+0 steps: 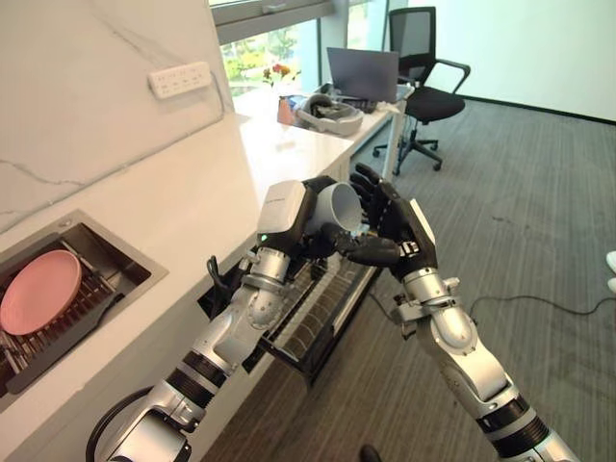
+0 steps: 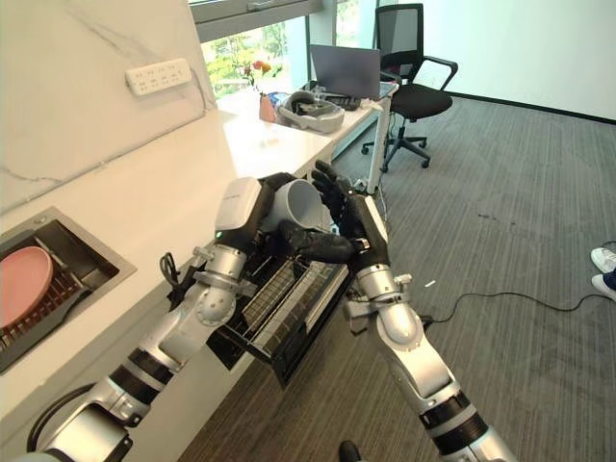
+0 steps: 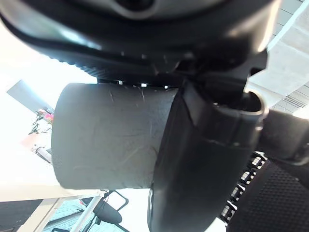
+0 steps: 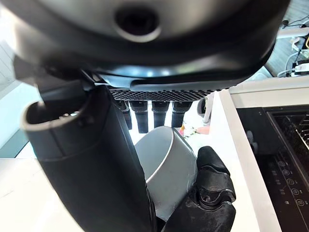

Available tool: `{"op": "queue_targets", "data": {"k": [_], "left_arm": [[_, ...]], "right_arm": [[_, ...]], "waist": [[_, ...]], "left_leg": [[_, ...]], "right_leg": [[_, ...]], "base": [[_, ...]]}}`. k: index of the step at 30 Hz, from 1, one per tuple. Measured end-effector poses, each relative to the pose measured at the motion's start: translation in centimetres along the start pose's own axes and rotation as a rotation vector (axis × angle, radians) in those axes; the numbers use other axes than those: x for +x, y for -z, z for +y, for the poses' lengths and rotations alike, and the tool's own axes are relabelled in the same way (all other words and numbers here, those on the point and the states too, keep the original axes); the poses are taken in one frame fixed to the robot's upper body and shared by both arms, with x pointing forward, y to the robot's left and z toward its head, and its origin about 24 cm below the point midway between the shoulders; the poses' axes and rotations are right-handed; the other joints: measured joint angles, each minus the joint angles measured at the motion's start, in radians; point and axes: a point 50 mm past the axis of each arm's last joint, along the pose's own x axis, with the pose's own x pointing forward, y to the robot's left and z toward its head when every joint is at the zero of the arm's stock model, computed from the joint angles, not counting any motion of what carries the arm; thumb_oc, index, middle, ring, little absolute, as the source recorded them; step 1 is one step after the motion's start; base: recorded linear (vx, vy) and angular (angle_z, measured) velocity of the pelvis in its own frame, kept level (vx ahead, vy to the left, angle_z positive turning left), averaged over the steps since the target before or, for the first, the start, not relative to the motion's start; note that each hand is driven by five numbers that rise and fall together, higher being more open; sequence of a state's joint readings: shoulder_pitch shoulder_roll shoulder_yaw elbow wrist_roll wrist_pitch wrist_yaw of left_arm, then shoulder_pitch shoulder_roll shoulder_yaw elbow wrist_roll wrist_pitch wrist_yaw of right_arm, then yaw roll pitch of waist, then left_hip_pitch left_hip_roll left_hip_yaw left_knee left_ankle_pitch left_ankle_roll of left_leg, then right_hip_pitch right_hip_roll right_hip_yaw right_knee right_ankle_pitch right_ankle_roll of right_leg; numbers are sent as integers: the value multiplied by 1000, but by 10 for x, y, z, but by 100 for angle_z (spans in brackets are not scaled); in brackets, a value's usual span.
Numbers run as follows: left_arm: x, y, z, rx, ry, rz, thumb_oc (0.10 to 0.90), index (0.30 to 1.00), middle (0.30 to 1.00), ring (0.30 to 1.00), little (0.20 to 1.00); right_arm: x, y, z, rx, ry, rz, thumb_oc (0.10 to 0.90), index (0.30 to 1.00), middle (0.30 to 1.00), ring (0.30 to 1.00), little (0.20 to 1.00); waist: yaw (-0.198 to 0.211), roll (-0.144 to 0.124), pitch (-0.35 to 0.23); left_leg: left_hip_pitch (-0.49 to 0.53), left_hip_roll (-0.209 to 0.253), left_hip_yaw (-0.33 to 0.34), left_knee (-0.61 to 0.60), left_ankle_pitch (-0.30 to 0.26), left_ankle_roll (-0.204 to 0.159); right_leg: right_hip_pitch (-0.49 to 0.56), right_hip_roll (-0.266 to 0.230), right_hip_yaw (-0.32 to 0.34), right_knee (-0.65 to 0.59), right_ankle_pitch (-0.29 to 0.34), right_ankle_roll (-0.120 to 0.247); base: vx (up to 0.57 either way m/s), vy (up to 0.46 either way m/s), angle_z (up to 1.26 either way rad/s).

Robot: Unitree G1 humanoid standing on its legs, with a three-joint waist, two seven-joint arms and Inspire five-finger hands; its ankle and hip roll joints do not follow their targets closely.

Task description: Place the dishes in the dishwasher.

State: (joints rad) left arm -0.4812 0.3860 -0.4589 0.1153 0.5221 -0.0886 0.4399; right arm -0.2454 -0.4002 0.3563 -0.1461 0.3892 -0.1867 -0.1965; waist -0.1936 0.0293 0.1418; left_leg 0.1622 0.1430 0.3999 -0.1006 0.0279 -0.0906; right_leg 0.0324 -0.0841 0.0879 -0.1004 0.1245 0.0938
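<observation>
Above the pulled-out dishwasher rack (image 1: 318, 308), the left hand (image 1: 313, 226) curls its fingers round a grey cup (image 1: 337, 207), its open end beside the right hand's (image 1: 390, 226) spread fingers.

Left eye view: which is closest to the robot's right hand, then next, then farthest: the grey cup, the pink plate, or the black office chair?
1. Grey cup, touching the right hand.
2. Black office chair, far behind it, by the window.
3. Pink plate, in the sink rack at far left.
</observation>
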Motion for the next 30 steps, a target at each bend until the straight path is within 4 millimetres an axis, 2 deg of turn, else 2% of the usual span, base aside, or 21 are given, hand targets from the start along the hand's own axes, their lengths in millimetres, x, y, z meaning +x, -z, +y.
{"op": "queue_targets", "data": {"k": [14,26,30], "left_arm": [[-1,1,-1,1,10,6,400,300,300,300,300],[-2,2,-1,4,12,13,400,300,300,300,300],[-8,2,-4,-5,19,27,400,300,300,300,300]], "right_arm": [[0,1,0,-17,0,9,800,900,900,900,900],[-1,4,3,128,13,40,800,900,900,900,900],[-6,7,3,177,21,60,800,900,900,900,900]], "waist": [[-1,-5,-3],[0,-6,-3],[-1,-6,-3]], "left_leg": [[3,0,0,0,0,0],[4,0,-4,0,0,0],[2,0,-22,0,1,-1]], "right_leg": [[4,-1,-1,-1,0,0],[7,-2,-6,-1,-1,0],[15,-3,-22,-1,-6,0]], "base": [[0,0,0],[-2,-1,0],[-16,-10,12]]}}
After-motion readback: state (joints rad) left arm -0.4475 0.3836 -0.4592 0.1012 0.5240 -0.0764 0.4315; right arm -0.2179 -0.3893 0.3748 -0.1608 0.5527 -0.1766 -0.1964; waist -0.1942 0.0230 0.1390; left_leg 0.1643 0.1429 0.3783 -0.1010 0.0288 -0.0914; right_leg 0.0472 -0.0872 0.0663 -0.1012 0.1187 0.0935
